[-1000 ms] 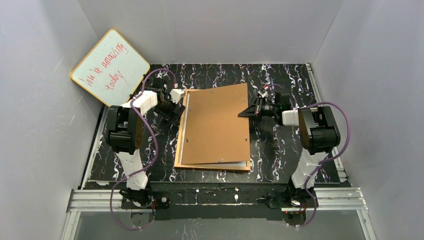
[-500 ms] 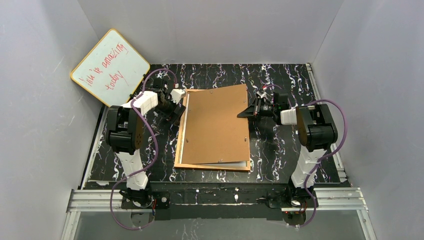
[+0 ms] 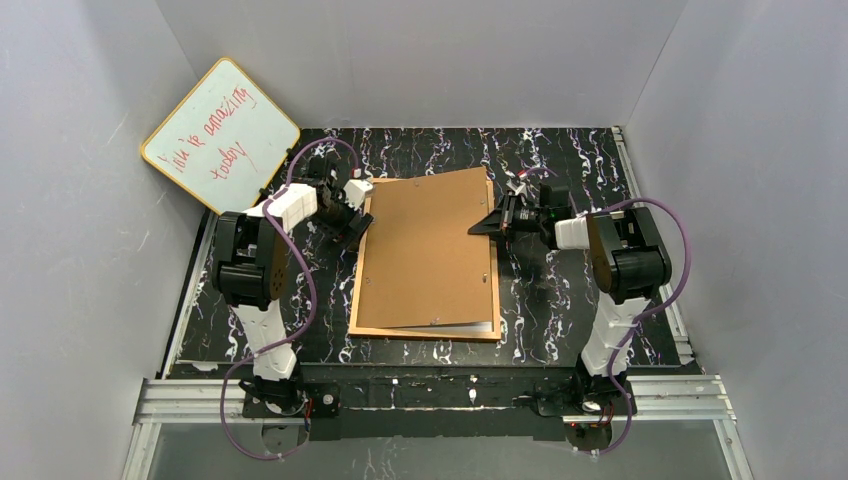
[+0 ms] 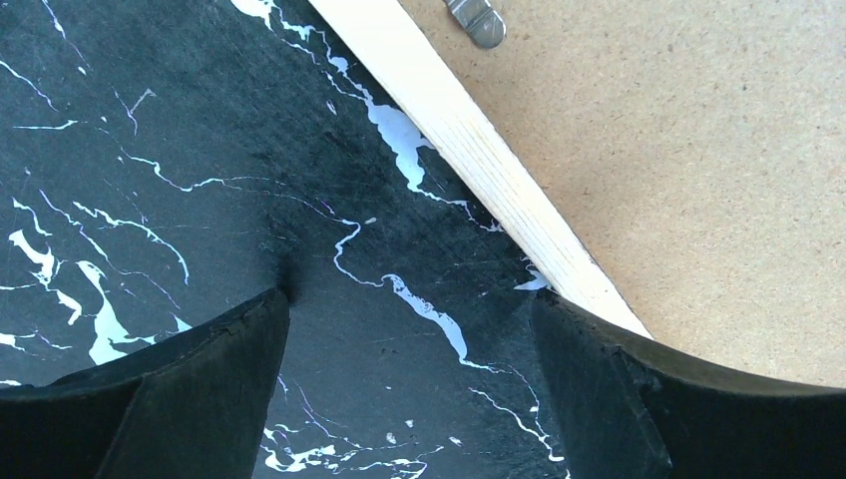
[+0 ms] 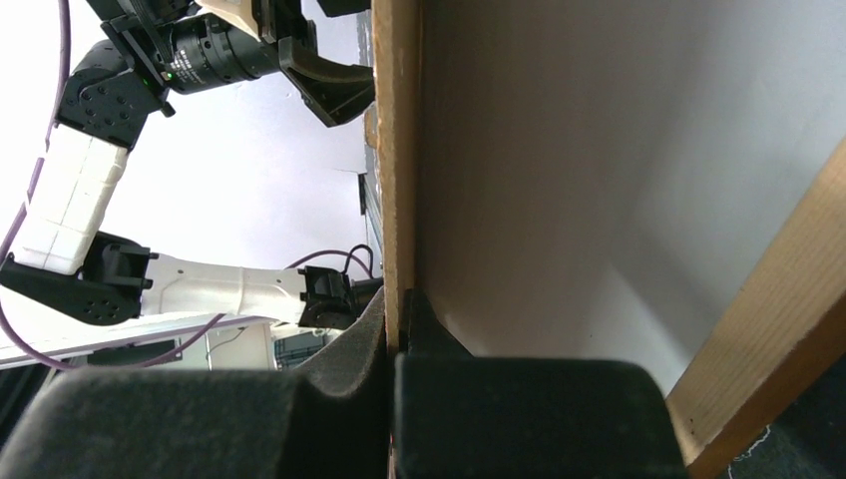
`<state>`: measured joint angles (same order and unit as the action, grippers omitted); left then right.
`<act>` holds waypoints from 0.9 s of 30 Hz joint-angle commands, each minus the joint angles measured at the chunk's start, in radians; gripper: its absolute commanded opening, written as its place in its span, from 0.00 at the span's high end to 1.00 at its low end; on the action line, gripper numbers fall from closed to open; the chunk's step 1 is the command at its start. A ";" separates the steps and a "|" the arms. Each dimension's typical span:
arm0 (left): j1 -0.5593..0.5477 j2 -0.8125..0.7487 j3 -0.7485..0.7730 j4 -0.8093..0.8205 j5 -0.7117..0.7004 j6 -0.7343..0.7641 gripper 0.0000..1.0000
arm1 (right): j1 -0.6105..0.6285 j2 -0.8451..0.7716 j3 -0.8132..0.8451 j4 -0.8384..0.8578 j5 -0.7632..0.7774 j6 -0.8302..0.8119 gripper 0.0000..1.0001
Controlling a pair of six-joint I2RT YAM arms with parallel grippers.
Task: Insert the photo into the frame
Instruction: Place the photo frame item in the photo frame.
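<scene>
- The frame (image 3: 430,335) lies face down in the middle of the black marbled surface (image 3: 560,300), between the two arms, with its long sides running away from the arm bases.
- Its brown backing board (image 3: 425,250) sits on top, skewed a little against the orange-brown rim, so the far right corner overhangs.
- The right hand (image 3: 482,226) is at the board's right edge, toward the far end.
- In the right wrist view, this right hand (image 5: 394,329) is pinched fully shut on the thin edge of the backing board (image 5: 395,150). That edge is raised off the clear pane (image 5: 559,150), which mirrors the pale walls. The frame's wooden rail (image 5: 768,319) crosses the lower right corner.
- The left hand (image 3: 356,222) is just beside the frame's left rail at the far end.
- In the left wrist view, the left hand (image 4: 409,309) is spread wide and holds nothing. One of its fingers (image 4: 200,369) is over the bare surface and the other is at the pale rail (image 4: 479,160). Whether that finger touches the rail cannot be told.
- A small metal clip (image 4: 477,20) lies on the board past the rail.
- A pale strip (image 3: 470,326) shows under the board's near edge. Whether it is the photo or the pane cannot be told, and the photo is not plainly seen anywhere else.
- A whiteboard (image 3: 220,135) with red writing leans in the far left corner.
</scene>
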<state>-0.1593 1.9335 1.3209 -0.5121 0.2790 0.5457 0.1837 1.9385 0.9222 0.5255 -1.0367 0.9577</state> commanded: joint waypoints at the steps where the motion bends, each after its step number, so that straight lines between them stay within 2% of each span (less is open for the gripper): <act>1: -0.022 0.047 -0.071 -0.109 0.141 -0.004 0.12 | 0.032 0.008 0.044 -0.010 0.031 -0.009 0.99; 4: -0.022 0.039 -0.073 -0.112 0.145 -0.002 0.11 | 0.039 -0.009 0.072 -0.131 0.082 -0.077 0.99; 7: -0.022 0.034 -0.072 -0.115 0.143 0.002 0.12 | 0.051 -0.033 0.123 -0.289 0.145 -0.171 0.80; 10: -0.022 0.032 -0.067 -0.115 0.132 0.005 0.11 | 0.064 -0.050 0.190 -0.465 0.192 -0.273 0.52; 14: -0.017 0.033 -0.058 -0.106 0.113 -0.023 0.12 | 0.070 -0.082 0.224 -0.575 0.271 -0.332 0.17; 16: -0.007 0.039 -0.045 -0.101 0.109 -0.053 0.12 | 0.090 -0.087 0.252 -0.644 0.324 -0.361 0.03; 20: 0.003 0.035 -0.042 -0.101 0.117 -0.060 0.12 | 0.146 -0.073 0.368 -0.852 0.495 -0.426 0.01; 25: 0.009 0.024 -0.041 -0.103 0.106 -0.054 0.12 | 0.168 -0.049 0.463 -1.084 0.709 -0.418 0.01; 27: 0.011 0.025 -0.039 -0.105 0.103 -0.055 0.12 | 0.173 -0.049 0.470 -1.119 0.761 -0.424 0.01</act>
<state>-0.1459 1.9259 1.3140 -0.5041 0.3065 0.5266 0.3519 1.9060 1.3308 -0.3931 -0.4652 0.5648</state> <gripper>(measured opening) 0.883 0.985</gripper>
